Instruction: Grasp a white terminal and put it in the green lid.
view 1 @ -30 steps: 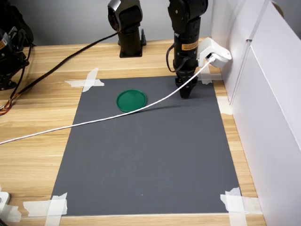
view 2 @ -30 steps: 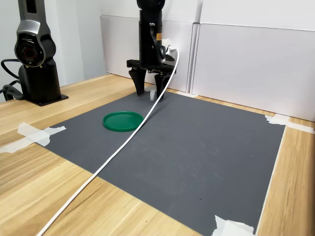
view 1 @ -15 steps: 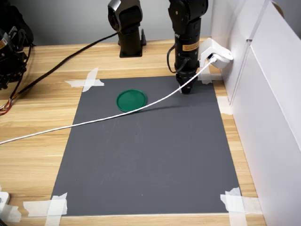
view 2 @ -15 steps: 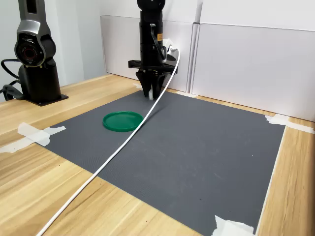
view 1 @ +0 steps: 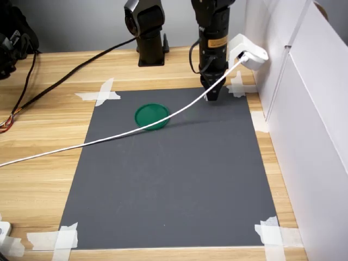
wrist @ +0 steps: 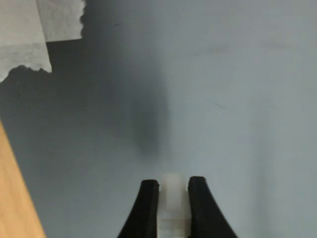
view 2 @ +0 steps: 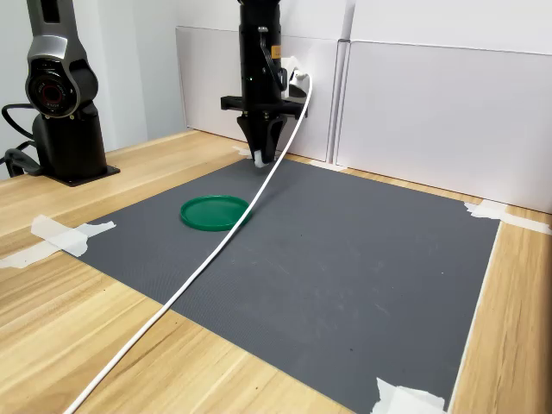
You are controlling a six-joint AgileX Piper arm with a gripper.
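My gripper [view 1: 212,98] points straight down over the far right part of the dark grey mat [view 1: 174,179]. It is shut on the white terminal [wrist: 172,194], a tiny white block that fills the gap between the two black fingertips [wrist: 147,196] in the wrist view. The second exterior view shows the white terminal [view 2: 259,159] held a little above the mat. The green lid [view 1: 152,116] lies flat on the mat, to the gripper's left in the first exterior view. Seen from the second exterior view, the green lid [view 2: 215,212] is nearer the camera than the gripper [view 2: 260,157].
A white cable [view 1: 109,139] runs from a white rounded housing [view 1: 247,56] on the arm across the mat, passing over the lid's near edge. A second black arm base [view 1: 147,32] stands behind the mat. White panels [view 1: 310,136] wall the right side. Tape strips [view 1: 100,93] hold the mat's corners.
The open fingers came together on the white terminal. The gripper then rose off the mat with it.
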